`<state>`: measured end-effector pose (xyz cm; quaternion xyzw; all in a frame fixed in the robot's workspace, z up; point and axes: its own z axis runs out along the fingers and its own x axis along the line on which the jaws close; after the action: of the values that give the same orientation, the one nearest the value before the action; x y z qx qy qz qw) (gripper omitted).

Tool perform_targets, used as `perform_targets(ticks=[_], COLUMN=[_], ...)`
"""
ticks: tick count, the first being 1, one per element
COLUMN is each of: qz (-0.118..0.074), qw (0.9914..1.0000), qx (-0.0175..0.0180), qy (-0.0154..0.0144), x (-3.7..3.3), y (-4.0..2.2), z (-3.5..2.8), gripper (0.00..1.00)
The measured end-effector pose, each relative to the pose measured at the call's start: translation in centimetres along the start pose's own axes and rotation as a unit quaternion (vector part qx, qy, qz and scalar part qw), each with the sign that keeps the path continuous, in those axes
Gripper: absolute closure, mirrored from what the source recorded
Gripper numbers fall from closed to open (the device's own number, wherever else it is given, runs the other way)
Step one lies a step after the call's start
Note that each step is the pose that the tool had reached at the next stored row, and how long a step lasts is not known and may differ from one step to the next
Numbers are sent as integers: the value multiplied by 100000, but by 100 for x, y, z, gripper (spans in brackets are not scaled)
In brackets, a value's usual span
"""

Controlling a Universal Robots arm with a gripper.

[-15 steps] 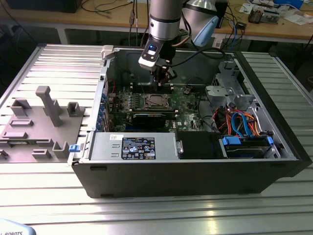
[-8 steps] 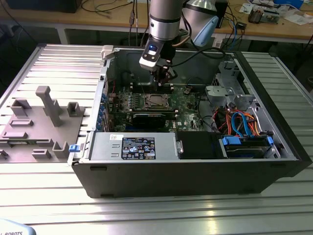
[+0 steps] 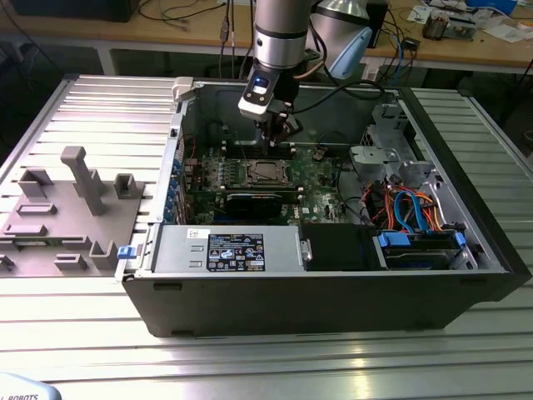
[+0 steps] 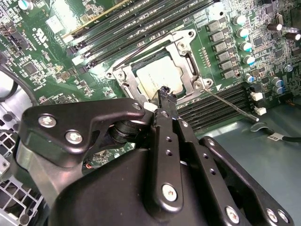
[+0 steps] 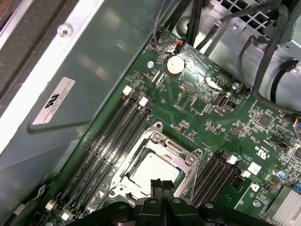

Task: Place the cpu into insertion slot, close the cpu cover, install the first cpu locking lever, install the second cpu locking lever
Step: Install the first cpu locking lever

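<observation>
The cpu [image 4: 157, 75] lies flat in the insertion slot [image 3: 265, 172] amid the green motherboard, its silver-grey top [image 5: 153, 169] showing through the square opening of the cpu cover [image 4: 187, 52]. The cover's metal frame [image 5: 178, 151] lies down around the chip. A thin wire locking lever [image 4: 233, 106] sticks out sideways from the socket's corner over the memory slots. My gripper [image 4: 164, 92] hangs just above the socket's edge, shut with nothing between its black fingers [image 5: 156, 186]. In the exterior view the gripper [image 3: 281, 137] is a little behind the socket.
Long memory slots [image 5: 110, 146] flank the socket on both sides. The open case [image 3: 333, 292] has steel walls, a drive cage [image 3: 383, 158] and coloured cables [image 3: 412, 208] at the exterior view's right. A grey fixture block [image 3: 79, 179] stands on the table at its left.
</observation>
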<state>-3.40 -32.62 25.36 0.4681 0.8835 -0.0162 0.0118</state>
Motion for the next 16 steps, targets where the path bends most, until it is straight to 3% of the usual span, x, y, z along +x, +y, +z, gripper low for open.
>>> perform_targets(ticks=[16], qz=[-1533], qw=[99988], qx=[-55], qy=[-27], x=[0], y=[0], z=[0], gripper=[89])
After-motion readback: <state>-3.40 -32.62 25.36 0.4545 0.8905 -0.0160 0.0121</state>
